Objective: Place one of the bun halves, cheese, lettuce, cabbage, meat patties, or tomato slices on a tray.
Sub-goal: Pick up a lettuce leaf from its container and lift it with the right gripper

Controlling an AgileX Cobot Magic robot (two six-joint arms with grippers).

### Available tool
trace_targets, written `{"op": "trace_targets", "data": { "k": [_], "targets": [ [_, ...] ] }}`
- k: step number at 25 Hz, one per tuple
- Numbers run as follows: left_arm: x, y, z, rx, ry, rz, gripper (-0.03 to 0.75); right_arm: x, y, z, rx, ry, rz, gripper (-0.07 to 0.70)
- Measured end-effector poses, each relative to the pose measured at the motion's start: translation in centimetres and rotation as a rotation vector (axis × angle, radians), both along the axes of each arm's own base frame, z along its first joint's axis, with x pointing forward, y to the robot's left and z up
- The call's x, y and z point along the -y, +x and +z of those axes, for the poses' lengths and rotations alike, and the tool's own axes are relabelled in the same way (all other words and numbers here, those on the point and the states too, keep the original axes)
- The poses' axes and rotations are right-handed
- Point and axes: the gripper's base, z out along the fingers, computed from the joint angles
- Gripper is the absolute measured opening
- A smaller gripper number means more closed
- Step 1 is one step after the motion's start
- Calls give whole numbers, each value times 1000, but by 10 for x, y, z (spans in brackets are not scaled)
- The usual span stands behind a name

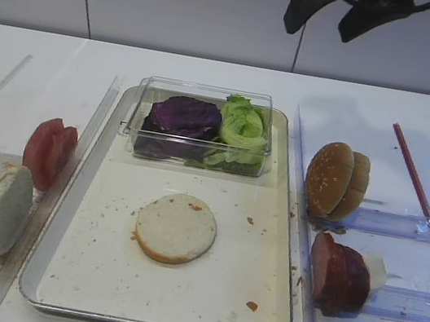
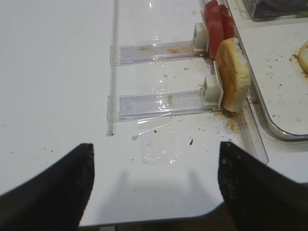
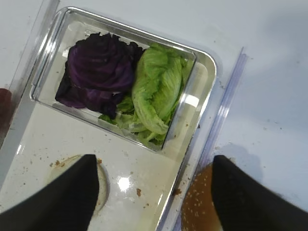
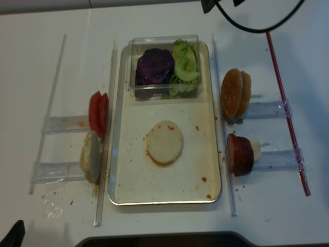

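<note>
Tabletop: white tabletop (image 1: pixel 213 74) with a pale wall behind it; clear plastic racks (image 1: pixel 402 225) run along both sides of your work area.
Tray: the silver tray (image 1: pixel 287 247) sits in the middle, its cream floor speckled with crumbs.
Already placed: one flat bun half (image 1: pixel 176 227) lies cut face up near the tray's centre, so you have a base laid down.
Clear box: a small plastic box (image 1: pixel 136 115) stands on the far end of the tray, holding purple cabbage (image 1: pixel 183 116) on the left and lettuce (image 1: pixel 243 129) on the right, kept together so the leaves do not scatter.
Left racks: tomato slices (image 1: pixel 49 150) and a pale bun half (image 1: pixel 3 208) stand on edge against the stops, which keeps each piece easy for you to pinch.
Right racks: sesame bun halves (image 1: pixel 336 180) and meat patties (image 1: pixel 338 274) stand on edge the same way, just outside the tray's right rim.
Right gripper: your right gripper (image 3: pixel 154 192) hangs high above the tray's far right part with its jaws spread and nothing between them; its camera looks down on the box.
Left gripper: your left gripper (image 2: pixel 154 178) is released too, hovering empty over bare tabletop, well apart from the left racks.
Judgement: the right arm seems poised to pick a filling, likely a leaf from the box.
</note>
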Motion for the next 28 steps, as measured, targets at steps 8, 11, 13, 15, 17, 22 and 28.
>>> {"op": "trace_targets", "data": {
  "k": [8,11,13,15,17,22,28],
  "targets": [
    [0,0,0,0,0,0,491,-40,34,-44,-71,-14,54,494],
    [0,0,0,0,0,0,491,-49,43,-62,-102,-20,63,491],
    [0,0,0,0,0,0,491,-54,48,-72,-118,-26,68,486],
    [0,0,0,0,0,0,491,-55,51,-79,-121,-39,91,472],
    [0,0,0,0,0,0,491,-56,53,-85,-119,-57,131,461],
    [0,0,0,0,0,0,491,-59,58,-100,-115,-91,210,456],
    [0,0,0,0,0,0,491,-63,69,-121,-119,-120,266,456]
  ]
}}
